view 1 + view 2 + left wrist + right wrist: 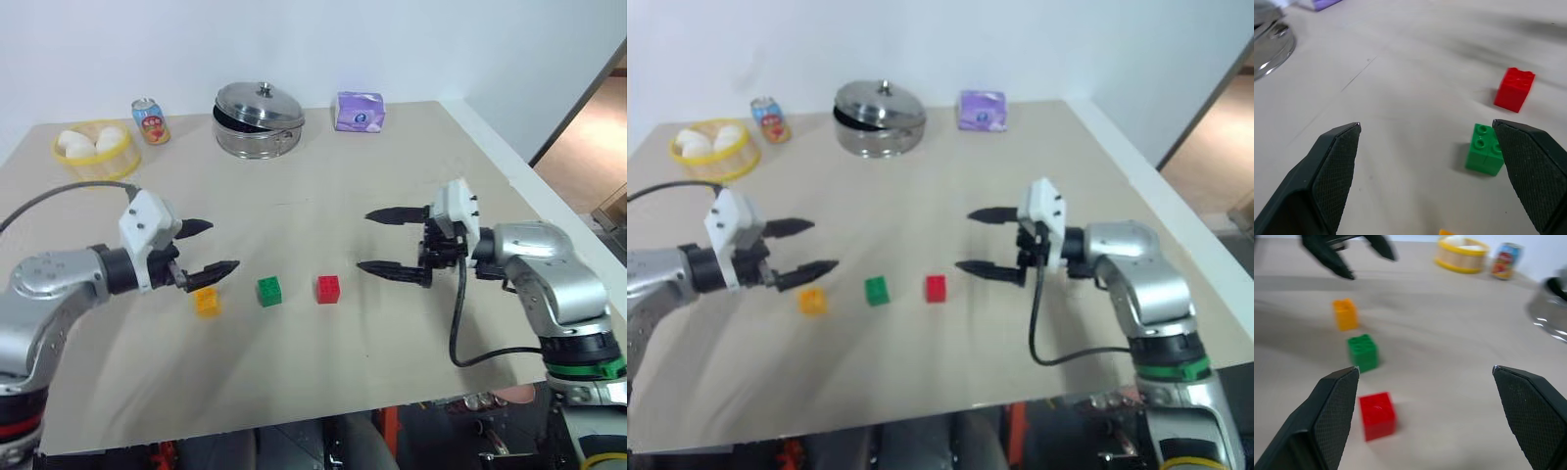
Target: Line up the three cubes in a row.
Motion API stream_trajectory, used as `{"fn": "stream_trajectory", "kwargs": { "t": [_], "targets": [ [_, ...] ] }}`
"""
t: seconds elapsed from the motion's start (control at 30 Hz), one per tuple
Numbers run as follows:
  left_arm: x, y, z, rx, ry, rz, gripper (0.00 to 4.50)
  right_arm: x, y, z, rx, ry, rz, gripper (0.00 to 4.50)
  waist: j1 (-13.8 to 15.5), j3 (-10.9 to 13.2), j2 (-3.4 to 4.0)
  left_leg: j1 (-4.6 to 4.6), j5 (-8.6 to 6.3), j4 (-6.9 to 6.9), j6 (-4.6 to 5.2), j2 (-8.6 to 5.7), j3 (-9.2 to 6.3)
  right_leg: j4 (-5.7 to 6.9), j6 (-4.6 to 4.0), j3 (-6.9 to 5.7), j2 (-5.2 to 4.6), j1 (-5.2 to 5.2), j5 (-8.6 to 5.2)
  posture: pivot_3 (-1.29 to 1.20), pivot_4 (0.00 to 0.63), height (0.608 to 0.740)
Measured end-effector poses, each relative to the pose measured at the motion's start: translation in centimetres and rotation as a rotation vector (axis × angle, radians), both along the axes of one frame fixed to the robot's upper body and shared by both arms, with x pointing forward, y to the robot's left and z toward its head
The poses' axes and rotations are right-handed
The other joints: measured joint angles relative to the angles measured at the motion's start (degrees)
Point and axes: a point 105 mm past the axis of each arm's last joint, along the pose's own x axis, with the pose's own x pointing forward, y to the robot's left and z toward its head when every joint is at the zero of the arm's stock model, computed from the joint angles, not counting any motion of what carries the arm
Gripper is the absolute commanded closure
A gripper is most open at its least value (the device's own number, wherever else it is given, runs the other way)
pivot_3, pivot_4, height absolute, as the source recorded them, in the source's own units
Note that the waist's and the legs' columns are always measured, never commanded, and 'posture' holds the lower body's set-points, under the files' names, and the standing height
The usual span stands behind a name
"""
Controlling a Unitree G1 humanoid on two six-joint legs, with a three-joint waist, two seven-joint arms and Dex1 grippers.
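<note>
Cubes: small orange-yellow studded plastic block (pixel 207 301), green one (pixel 269 291), red one (pixel 328 289) already sit in a near-straight row on your beige desk (pixel 392 176) | left hand (pixel 210 248) released, empty | right hand (pixel 390 242) released, empty | task looks done.

Three cubes (pixel 268 291) in row mid-table (pixel 392 176), btwn left end effector (pixel 205 248) & right end effector (pixel 382 241).

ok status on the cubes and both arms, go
Left gripper and right gripper: jaws open, empty, above table. Orange cube, green cube, red cube in a row, apart. Nothing in the way.
</note>
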Motion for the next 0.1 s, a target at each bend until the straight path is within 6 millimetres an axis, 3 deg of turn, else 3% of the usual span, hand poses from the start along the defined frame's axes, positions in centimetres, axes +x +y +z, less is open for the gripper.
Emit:
{"fn": "stream_trajectory", "kwargs": {
  "t": [0.1],
  "targets": [
    [0.44,0.45,0.56,-0.02,-0.046,0.076,0.04,0.27,-0.82,0.27,0.016,-0.009,-0.055,0.0,0.0,0.0,0.0,0.08,0.0,0.02,0.0,0.0,0.0,0.0,0.0,0.03,0.0,0.07,0.04,0.0,0.15,0.74]
  ]
}}
